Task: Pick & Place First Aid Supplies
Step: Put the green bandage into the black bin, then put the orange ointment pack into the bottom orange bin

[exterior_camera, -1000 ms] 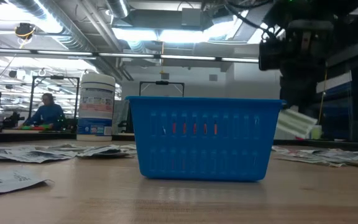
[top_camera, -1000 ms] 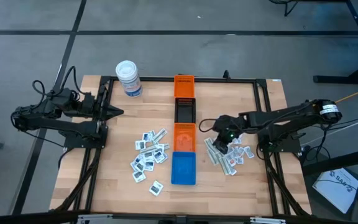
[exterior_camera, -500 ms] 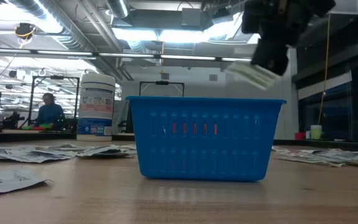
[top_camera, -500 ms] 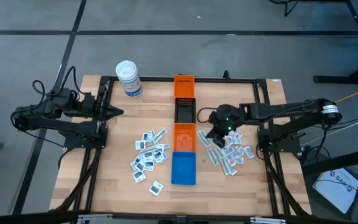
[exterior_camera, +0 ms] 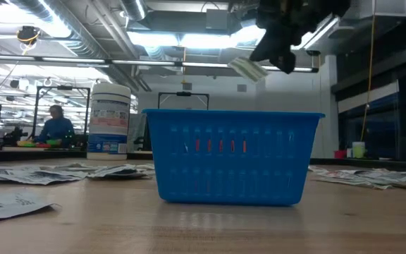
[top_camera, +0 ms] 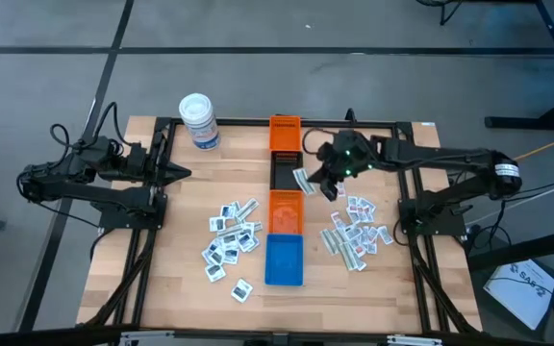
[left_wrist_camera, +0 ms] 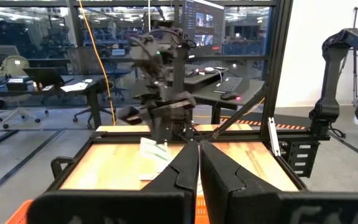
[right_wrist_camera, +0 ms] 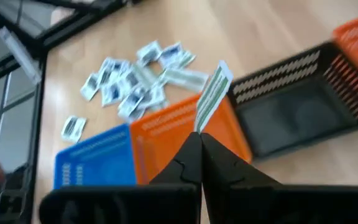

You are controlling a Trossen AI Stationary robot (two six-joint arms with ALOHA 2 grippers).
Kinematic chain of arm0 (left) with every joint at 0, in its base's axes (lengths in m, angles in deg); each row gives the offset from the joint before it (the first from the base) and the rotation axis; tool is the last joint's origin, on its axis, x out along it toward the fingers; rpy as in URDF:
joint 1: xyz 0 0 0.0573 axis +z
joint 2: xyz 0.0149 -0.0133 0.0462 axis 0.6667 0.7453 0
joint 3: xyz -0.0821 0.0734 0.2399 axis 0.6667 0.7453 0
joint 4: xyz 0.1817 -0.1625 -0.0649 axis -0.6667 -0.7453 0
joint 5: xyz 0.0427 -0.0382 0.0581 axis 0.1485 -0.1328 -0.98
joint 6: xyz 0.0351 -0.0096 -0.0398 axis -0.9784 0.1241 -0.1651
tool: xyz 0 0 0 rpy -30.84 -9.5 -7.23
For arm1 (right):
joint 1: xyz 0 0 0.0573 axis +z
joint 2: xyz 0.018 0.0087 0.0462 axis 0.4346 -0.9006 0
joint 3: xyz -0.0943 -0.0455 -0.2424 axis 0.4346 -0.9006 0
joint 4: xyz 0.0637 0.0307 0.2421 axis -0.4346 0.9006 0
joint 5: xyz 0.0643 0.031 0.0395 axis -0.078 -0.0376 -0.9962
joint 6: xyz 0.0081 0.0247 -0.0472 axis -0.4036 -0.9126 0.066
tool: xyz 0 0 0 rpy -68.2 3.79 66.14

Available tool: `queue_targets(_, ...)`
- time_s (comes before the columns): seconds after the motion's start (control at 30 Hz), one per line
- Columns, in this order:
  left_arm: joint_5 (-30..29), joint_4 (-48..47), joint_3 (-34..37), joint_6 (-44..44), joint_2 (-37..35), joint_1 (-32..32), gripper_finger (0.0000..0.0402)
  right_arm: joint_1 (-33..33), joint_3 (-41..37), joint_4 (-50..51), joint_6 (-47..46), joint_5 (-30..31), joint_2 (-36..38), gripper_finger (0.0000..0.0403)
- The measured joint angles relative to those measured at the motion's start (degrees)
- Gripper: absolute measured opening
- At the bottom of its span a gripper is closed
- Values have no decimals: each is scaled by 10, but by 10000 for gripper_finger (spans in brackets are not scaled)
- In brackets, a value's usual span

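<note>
- Right claw is pressed together on one narrow pale strip, which we carry in the air, clear of the counter.
- From the wrist camera we see the strip standing out past the fingertips, its long axis running roughly on from the claw's own line, and its free end leads.
- Beneath and just ahead of our claw sits the row of bins: the black bin lies nearly under the strip, an orange bin is just behind it on the near side, another orange bin beyond, and the blue bin farthest back towards the counter's near edge.
- We judge the coming move turns on this: the strip's free end already points over the black bin's edge, so a short reach forward and a release should drop it in. Which bin is meant, we cannot tell.
- Behind our claw, on its outer side, the remaining packets and strips lie in a loose heap; a second heap lies across the bin row, well apart.
- Left claw, shut and empty, waits by the far side of the counter, so the right arm is plainly nearer.
</note>
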Motion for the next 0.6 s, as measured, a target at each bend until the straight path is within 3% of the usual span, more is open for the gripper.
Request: queue_targets(0.6, 0, 0, 0, 0, 0, 0, 12, -122, 143, -34, 98, -21, -144, 0)
